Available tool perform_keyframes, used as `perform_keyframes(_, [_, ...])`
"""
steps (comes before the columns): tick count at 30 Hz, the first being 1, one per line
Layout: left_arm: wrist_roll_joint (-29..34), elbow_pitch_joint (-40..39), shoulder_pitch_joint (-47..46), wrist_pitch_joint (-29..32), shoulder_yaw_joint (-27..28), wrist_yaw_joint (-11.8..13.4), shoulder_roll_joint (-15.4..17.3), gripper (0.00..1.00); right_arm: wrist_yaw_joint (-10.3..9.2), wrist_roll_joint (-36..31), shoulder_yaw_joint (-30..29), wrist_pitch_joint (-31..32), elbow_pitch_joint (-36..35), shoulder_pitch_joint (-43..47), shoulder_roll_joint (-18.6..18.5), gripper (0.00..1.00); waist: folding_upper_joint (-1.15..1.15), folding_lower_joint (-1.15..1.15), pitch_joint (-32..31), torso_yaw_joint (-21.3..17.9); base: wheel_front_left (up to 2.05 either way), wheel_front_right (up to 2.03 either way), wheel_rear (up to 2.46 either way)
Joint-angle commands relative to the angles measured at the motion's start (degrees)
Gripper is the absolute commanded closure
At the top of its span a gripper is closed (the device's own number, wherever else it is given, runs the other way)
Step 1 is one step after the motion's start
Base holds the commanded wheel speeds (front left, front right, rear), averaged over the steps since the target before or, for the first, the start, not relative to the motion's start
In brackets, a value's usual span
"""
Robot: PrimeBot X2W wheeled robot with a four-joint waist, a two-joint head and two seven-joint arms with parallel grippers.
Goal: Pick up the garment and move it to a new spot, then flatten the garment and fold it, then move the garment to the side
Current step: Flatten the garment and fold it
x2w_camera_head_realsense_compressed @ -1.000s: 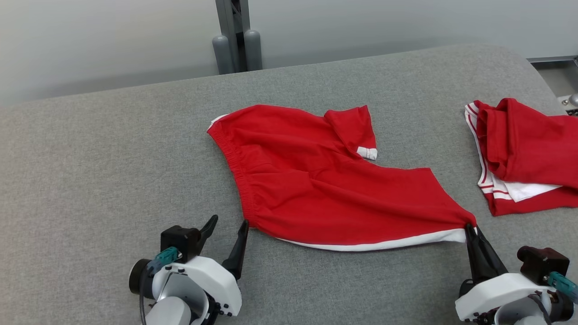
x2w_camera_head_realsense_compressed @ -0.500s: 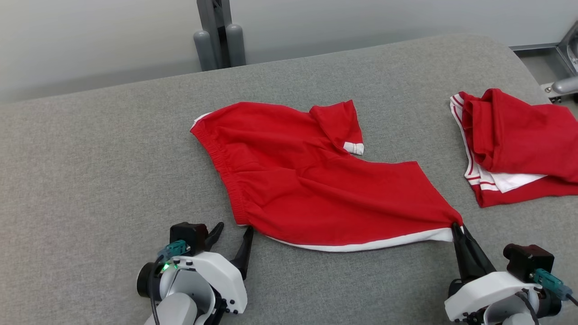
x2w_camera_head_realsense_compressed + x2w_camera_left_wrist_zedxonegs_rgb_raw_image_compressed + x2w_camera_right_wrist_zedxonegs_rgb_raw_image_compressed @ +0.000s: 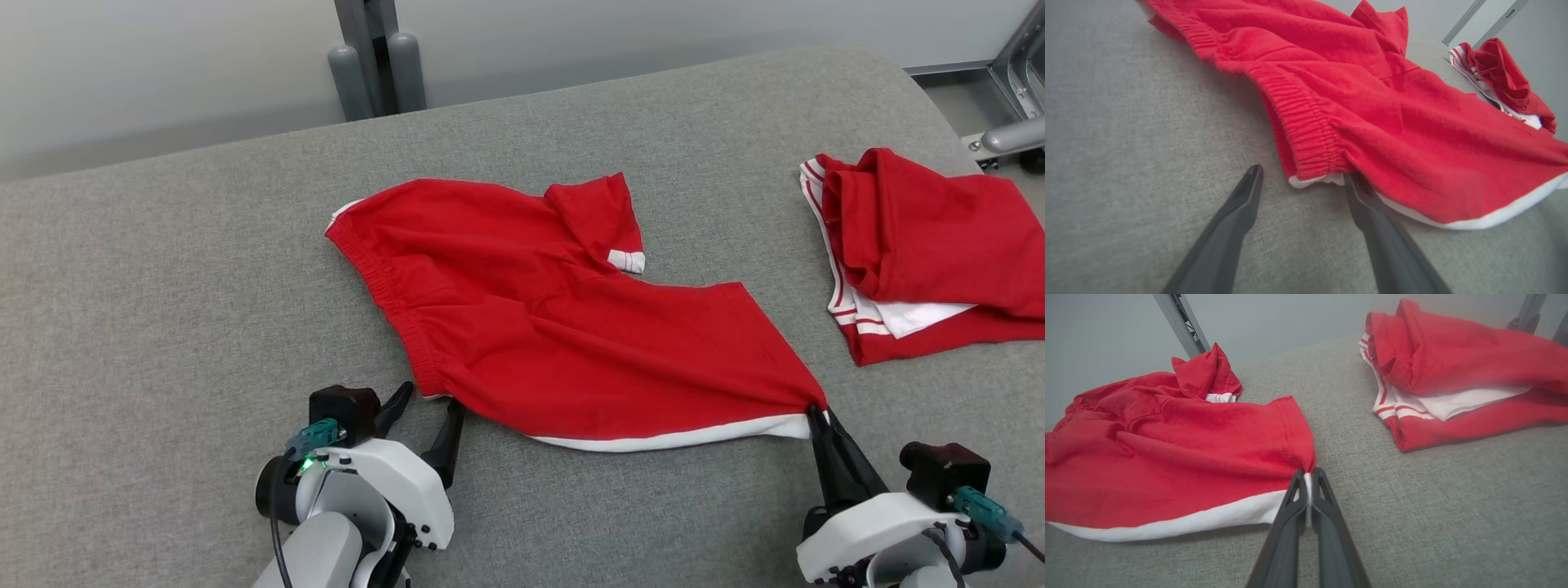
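Near edge of the grey woven tabletop [image 3: 163,327]: your left gripper [image 3: 431,398] lies low with its long dark fingers spread apart, one tip touching the ribbed elastic waistband corner. Your right gripper [image 3: 814,412] is pinched closed on the white-banded hem corner of the red shorts [image 3: 555,327]. These soft, rumpled shorts lie mid-table, one leg folded over. Farther right, a bunched red-and-white striped garment [image 3: 922,237] rests by the right edge.
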Motion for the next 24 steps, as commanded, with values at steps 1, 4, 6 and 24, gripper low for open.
perform_keyframes(1, [0.4, 0.0, -0.8, -0.3, -0.1, -0.3, 0.4, 0.00, 0.01, 0.0, -0.3, -0.4, 0.0, -0.7, -0.4, 1.00, 0.00, 0.00, 0.0, 0.0, 0.00, 0.00, 0.00])
perform_keyframes(4, [1.2, 0.2, -1.3, -0.8, -1.1, -1.1, 0.8, 0.55, 0.01, 0.1, -0.3, -0.5, 0.2, -0.8, -0.5, 1.00, 0.00, 0.00, 0.3, 0.0, 0.00, 0.00, 0.00])
perform_keyframes(6, [1.7, 0.4, -1.7, -1.3, -1.7, -1.2, 1.1, 0.98, 0.01, 0.1, -0.4, -0.6, 0.4, -1.0, -0.5, 1.00, 0.00, 0.00, 0.4, 0.1, 0.00, 0.00, 0.00])
perform_keyframes(24, [2.8, -2.2, 0.0, -3.3, -4.2, -2.8, 3.9, 1.00, 0.00, -3.1, -2.5, -1.5, -3.2, -3.0, -3.7, 1.00, 0.00, 0.00, -4.3, 3.8, 0.00, 0.00, 0.00])
